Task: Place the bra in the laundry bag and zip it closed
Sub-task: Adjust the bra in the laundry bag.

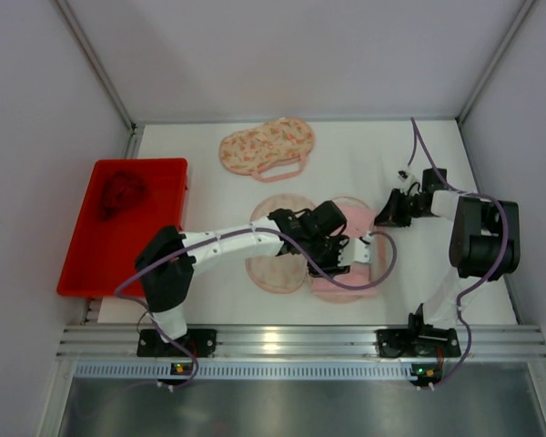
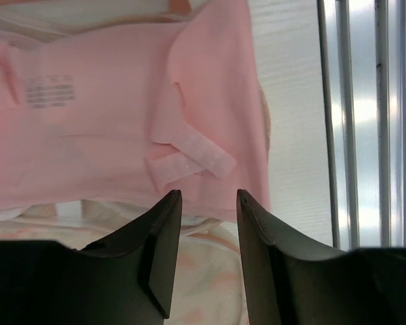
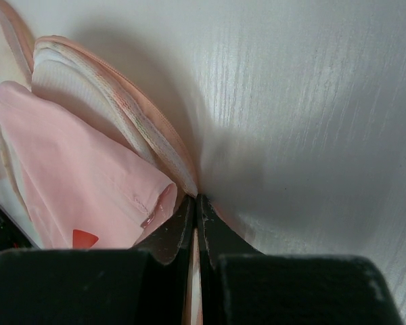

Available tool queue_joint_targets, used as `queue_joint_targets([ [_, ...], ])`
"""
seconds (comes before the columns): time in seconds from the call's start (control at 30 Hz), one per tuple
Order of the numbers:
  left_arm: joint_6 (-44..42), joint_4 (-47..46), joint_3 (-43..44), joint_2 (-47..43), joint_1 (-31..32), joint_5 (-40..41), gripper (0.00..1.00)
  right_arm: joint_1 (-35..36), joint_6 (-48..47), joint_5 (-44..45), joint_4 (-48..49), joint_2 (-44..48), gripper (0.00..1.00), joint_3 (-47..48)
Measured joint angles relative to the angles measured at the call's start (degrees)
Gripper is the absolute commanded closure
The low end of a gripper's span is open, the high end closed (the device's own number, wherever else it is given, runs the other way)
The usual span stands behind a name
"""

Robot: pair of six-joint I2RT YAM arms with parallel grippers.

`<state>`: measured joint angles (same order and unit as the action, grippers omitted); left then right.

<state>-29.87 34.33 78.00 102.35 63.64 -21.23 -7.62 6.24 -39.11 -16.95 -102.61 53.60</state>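
Observation:
The open laundry bag (image 1: pixel 275 273) lies mid-table, pale with a peach print. The pink bra (image 1: pixel 335 285) lies in its right half. My left gripper (image 1: pixel 344 255) hovers over the bag's right side, open, with nothing between its fingers. In the left wrist view the bra (image 2: pixel 108 115) lies just ahead of the left gripper (image 2: pixel 206 196), with the bag's lining (image 2: pixel 196 271) below it. My right gripper (image 1: pixel 383 217) is shut on the bag's right rim. In the right wrist view the right gripper (image 3: pixel 196 198) pinches the peach-trimmed rim (image 3: pixel 139 118), and the bra (image 3: pixel 74 176) lies inside.
A second printed laundry bag (image 1: pixel 267 146) lies closed at the back of the table. A red bin (image 1: pixel 91 264) holding a dark red garment (image 1: pixel 120 193) stands at the left edge. The metal rail (image 1: pixel 300 341) runs along the near edge.

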Motion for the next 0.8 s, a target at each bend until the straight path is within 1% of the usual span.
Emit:
queue_joint_targets([
  [0.23, -0.46, 0.07, 3.82, -0.33, -4.2, -0.52, 0.53, 0.0, -0.68, -0.09, -0.15, 0.02, 1.0, 0.0],
  [0.5, 1.53, 0.35, 9.7, 6.93, -3.52, -1.25, 0.51, 0.0, -1.2, -0.09, -0.44, 0.26, 1.0, -0.24],
  [0.8, 3.1, 0.13, 10.1, 10.16, -2.01, -1.38, 0.51, 0.0, -1.25, -0.22, -0.63, 0.42, 1.0, -0.37],
])
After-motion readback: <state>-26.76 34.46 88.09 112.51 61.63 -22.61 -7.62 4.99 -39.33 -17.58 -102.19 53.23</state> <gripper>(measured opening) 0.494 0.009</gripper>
